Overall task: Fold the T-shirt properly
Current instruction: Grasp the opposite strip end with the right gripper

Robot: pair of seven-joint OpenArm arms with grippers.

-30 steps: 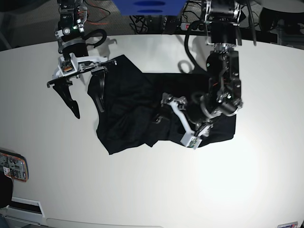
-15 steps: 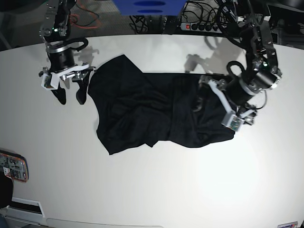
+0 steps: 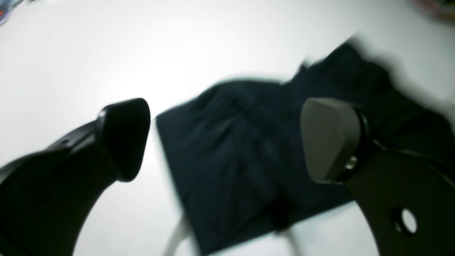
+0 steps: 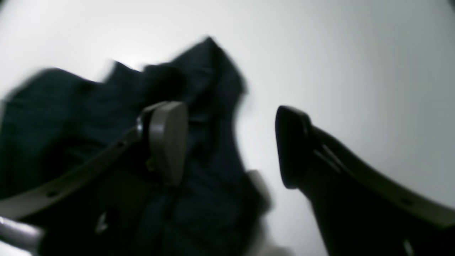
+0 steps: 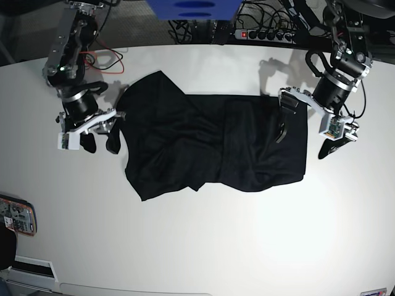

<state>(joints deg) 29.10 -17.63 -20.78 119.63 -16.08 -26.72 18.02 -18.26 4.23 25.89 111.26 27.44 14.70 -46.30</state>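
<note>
Here, shirt: the T-shirt [image 5: 216,145] lies crumpled and partly spread on the white bench [image 5: 203,246], its long axis running across the base view from one arm to the other.
Left end: the left gripper [image 5: 303,133] stands at the shirt's end on that view's right, one of its fingers [image 5: 283,132] over the cloth, the other past the hem over bare bench.
Left fingers: spread wide, holding nothing.
Right end: the right gripper [image 5: 100,142] stands at the opposite edge, one finger over the cloth.
Right fingers: parted, holding nothing; the wrist view shows the shirt's edge running between them.
Nearer arm: the right, since it is lower and coming down.
Judgement: each arm likely needs an edge at its own end, so the right must go down to the cloth.
</note>
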